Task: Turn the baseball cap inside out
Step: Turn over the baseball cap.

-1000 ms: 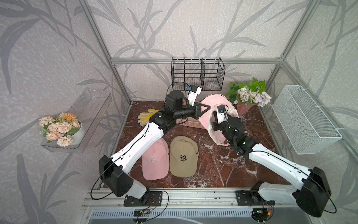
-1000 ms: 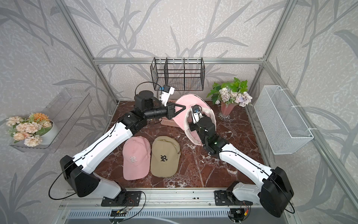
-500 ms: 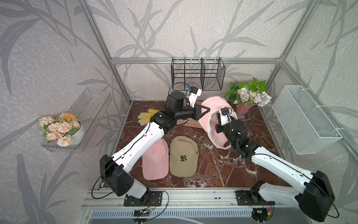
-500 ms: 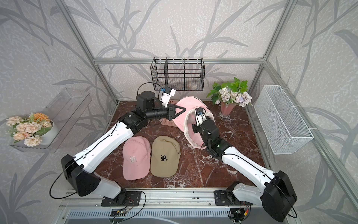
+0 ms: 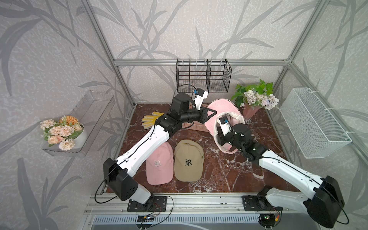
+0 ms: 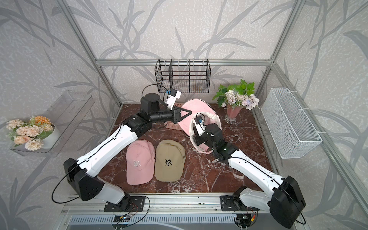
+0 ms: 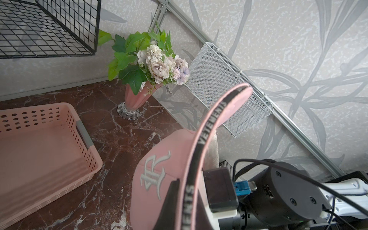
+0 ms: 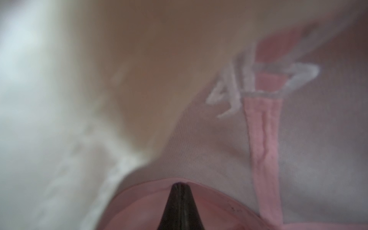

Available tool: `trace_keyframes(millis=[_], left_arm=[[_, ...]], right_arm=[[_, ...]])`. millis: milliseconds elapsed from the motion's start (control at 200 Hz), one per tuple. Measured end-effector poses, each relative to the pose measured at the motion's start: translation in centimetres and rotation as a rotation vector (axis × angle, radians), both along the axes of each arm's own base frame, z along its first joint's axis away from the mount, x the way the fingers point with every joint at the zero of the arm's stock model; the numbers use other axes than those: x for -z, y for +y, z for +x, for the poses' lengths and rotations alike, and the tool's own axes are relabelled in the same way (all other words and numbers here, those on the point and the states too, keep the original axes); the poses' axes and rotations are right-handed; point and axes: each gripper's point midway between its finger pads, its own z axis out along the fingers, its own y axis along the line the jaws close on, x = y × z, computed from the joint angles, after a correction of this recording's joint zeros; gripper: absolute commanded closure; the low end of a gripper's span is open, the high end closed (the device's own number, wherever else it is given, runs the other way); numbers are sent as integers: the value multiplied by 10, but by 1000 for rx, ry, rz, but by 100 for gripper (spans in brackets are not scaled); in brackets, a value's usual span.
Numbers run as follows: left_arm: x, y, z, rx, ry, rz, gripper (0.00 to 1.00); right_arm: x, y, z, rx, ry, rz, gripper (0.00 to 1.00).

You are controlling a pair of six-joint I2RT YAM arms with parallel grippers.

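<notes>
Baseball cap [image 5: 223,108], pink, held aloft near pink basket [image 7: 39,117] over table [image 5: 219,175]: left fingers [image 7: 170,200] clamped on brim [image 7: 201,143]; right fingers [image 8: 180,207] closed inside crown [image 5: 234,119], possibly pinching lining [image 8: 199,149]. Vase [image 5: 250,113] holds flowers [image 5: 256,98]; shelf bowl [image 5: 81,137] likewise.

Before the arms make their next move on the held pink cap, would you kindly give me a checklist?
1. Left fingers shut on the edge of the held pink cap: ok.
2. Right fingers shut, inside the crown: ok.
3. Crown turned inside out: not ok, embroidered logo faces outward.
4. Vase apart from cap: ok.
5. Tan cap apart from it: ok.
6. Cap's lower edge off the table: cannot tell.
</notes>
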Motion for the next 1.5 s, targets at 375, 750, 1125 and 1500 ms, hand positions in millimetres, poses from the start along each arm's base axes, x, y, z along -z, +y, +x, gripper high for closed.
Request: trace_keyframes(millis=[375, 750, 1125, 1500], left_arm=[[5, 6, 10, -64, -8, 27, 100], [5, 7, 12, -73, -16, 33, 100], [5, 9, 13, -76, -17, 31, 100], [4, 10, 16, -82, -33, 36, 100]], right_arm=[[-19, -78, 17, 413, -95, -112, 100], [15, -93, 11, 457, -12, -218, 100], [37, -50, -9, 177, 96, -191, 99], [31, -27, -21, 46, 127, -101, 73]])
